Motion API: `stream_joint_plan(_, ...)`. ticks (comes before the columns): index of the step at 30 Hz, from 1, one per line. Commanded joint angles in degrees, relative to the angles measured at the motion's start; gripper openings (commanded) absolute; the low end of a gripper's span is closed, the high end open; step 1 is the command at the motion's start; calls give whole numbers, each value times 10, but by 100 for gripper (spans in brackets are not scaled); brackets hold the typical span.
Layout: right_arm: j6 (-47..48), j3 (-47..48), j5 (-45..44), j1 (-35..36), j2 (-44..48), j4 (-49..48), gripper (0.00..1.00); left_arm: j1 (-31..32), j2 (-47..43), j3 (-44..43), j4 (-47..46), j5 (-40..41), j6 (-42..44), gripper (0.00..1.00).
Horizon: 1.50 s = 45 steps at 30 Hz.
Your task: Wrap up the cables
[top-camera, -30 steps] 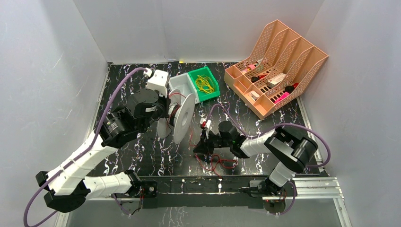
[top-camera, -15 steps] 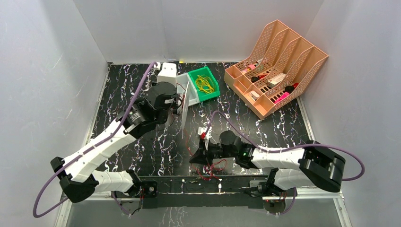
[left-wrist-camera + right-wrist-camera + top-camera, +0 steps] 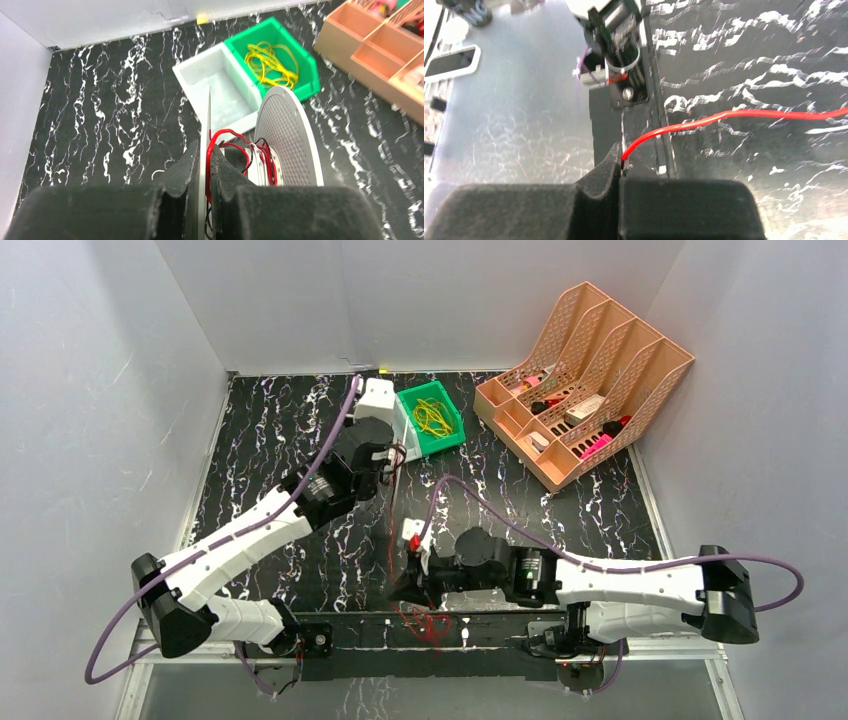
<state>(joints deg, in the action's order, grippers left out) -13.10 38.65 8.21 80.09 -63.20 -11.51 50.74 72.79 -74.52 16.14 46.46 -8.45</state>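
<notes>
Winding judged early. Left gripper (image 3: 203,150) pinching flange of white perforated round plastic spool (image 3: 285,132) at 11 o'clock, few turns on hub. Right gripper (image 3: 621,161) nipping thin red flexible wire (image 3: 724,115); loose heap unwound at 6 o'clock.

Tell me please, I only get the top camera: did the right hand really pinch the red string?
Observer: Yes. Its wrist camera shows the right gripper shut on the red wire, which runs off across the table.
Operator: What's the left hand squeezing?
Observer: The left gripper is shut on the thin edge of one white disc of the spool.
Operator: Is any string on it yet?
Observer: Yes, red loops sit between its two discs.
</notes>
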Motion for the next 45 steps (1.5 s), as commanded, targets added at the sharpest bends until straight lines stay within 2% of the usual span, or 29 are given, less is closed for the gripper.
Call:
stream_joint_plan(1, 11, 102, -44, 6, 27, 104, 0, -4, -24, 49, -64, 12, 1, 0)
stream_joint_plan(7, 29, 214, -102, 6, 9, 221, 0, -4, -46, 115, -64, -17, -16, 0)
stream_joint_plan(14, 92, 334, -230, -4, -41, 361, 0, -4, -70, 143, -16, -120, -6, 0)
stream_joint_plan(16, 123, 354, -240, -39, -53, 386, 0, -4, -97, 151, 11, -177, 3, 0)
stream_joint_plan(18, 140, 361, -190, -130, -47, 395, 0, -4, -111, 145, 54, -254, 39, 0)
stream_joint_plan(20, 154, 366, -182, -193, -52, 405, 0, -4, -117, 134, 94, -282, 61, 0)
stream_joint_plan(22, 159, 353, -194, -274, -66, 403, 0, -4, -134, 130, 122, -351, 87, 0)
stream_joint_plan(26, 132, 302, -192, -345, -82, 365, 0, -4, -162, 111, 153, -442, 94, 0)
stream_joint_plan(31, 91, 207, -119, -423, -89, 288, 0, -4, -180, 84, 173, -491, 82, 0)
stream_joint_plan(37, 60, 118, -79, -450, -81, 203, 0, -4, -203, 26, 204, -538, 79, 0)
stream_joint_plan(45, 15, 15, -11, -465, -71, 91, 11, -4, -215, -38, 210, -564, 64, 0)
